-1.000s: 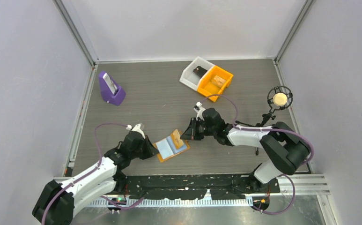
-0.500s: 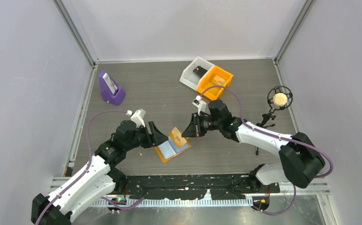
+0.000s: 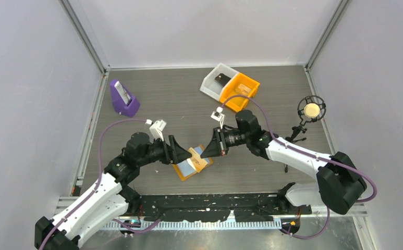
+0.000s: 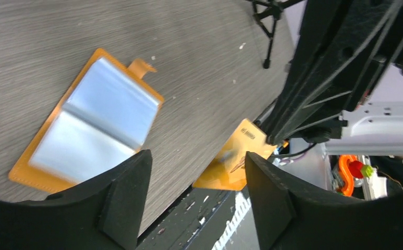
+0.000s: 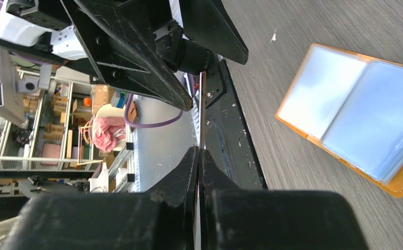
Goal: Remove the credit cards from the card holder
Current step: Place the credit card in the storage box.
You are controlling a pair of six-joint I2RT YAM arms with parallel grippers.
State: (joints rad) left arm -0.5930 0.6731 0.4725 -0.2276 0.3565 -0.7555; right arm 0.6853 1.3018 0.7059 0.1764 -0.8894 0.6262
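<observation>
Near the worktop's [image 3: 152, 112] front edge, centre: card holder [image 3: 190, 166], orange, lay open with its pale blue sleeves up. Above it, an orange credit card [image 3: 195, 152] was pinched in the closed right gripper [image 3: 206, 150], clear of the surface. Left gripper [image 3: 181, 151]: fingers spread wide, empty, just beside the card. Worktop was dark grey wood-grain, with pale walls on three sides. At the far edge, a white bin [image 3: 212, 83] touched an orange bin [image 3: 240, 91]. Toward the left edge stood a purple stand [image 3: 123, 100].

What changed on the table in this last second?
The left gripper opened, came off the edge of the card holder and rose toward the card. The right gripper, still pinching that card, lifted it clear of the holder. The holder stayed open on the table; the bins and purple stand did not move.
</observation>
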